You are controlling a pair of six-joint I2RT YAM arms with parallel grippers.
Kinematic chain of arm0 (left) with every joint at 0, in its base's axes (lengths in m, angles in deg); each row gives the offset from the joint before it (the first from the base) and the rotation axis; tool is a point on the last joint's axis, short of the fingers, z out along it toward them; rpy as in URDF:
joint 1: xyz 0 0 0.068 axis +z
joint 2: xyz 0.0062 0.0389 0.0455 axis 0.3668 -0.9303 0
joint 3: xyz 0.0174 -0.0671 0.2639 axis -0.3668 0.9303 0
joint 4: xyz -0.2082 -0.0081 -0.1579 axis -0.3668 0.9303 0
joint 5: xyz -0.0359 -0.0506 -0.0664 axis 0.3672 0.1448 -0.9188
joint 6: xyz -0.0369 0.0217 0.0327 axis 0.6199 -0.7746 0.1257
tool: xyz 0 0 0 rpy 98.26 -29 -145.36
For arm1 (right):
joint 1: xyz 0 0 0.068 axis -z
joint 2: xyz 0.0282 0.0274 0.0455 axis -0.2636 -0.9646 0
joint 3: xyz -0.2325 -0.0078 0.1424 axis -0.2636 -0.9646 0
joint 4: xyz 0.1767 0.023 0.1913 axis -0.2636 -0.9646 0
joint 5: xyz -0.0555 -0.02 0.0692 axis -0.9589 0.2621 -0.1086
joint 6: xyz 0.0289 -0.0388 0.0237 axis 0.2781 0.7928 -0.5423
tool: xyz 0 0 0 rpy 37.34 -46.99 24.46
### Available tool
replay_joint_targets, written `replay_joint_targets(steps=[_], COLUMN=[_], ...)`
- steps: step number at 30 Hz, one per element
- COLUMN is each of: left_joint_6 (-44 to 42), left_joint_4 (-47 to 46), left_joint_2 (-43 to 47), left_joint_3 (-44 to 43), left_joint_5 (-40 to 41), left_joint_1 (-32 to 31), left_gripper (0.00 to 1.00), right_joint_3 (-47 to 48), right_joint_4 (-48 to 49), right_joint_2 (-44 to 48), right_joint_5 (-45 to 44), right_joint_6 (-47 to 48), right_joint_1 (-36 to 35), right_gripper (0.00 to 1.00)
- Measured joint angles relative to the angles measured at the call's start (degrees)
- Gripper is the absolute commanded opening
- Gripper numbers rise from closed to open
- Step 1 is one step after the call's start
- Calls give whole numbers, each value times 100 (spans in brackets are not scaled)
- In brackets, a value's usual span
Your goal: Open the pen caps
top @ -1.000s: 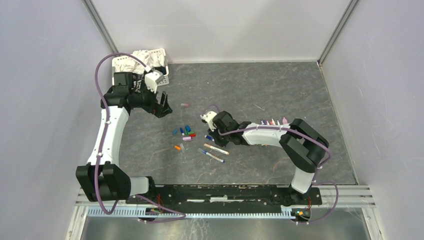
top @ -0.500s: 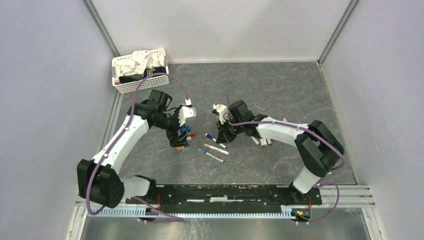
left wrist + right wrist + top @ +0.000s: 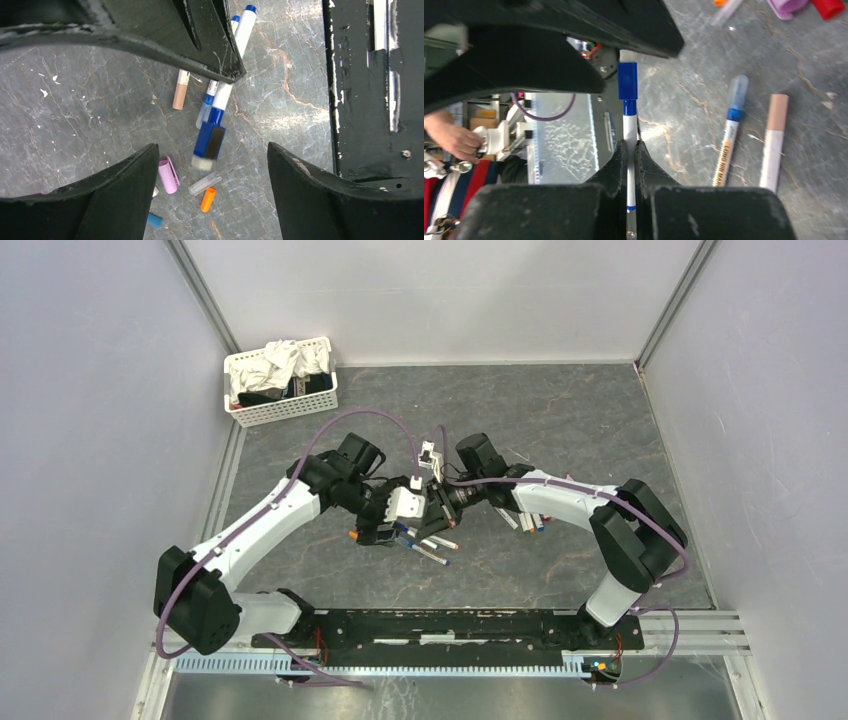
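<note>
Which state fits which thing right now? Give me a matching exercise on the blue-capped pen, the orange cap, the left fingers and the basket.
Things
1. white pen with dark blue cap
2. small orange plastic cap
3. left fingers
4. white plastic basket

States
A. wide open
B. at the far left corner of the grey table
C. clamped between the right fingers
D. lying loose on the table

Pairs: 1-C, 2-D, 3-A, 4-B
</note>
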Motion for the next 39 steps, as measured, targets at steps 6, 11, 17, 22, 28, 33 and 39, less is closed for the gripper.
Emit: replay_joint_targets(steps=[6, 11, 17, 22, 28, 33, 39], left_joint_6=[-114, -173, -199, -195, -197, -367, -852], left_joint_4=[-142, -181, -129, -155, -133, -118, -177], left_joint_2=[-13, -70, -116, -149, -199, -289, -588], left_joint_3=[42, 42, 42, 37, 22, 20, -151], left_joint_5=[267, 295, 297, 297, 304, 470, 581], left_joint_1=[-212, -293, -337, -343, -345, -380, -358], left_gripper=[53, 32, 6, 3, 2, 2, 2], right_joint_3=[0, -2, -7, -7, -7, 0, -4], right_joint_4=[522, 831, 929, 988, 977, 774, 501], right_joint_2=[-15, -164, -273, -337, -402, -415, -334], right_joint_5=[439, 579, 533, 518, 511, 581, 356], right_joint_6=[-535, -852, -1029, -1093, -1051, -603, 48], right_joint_1=[31, 52, 103, 57, -26, -13, 107], right_gripper=[0, 5, 36, 37, 2, 0, 0])
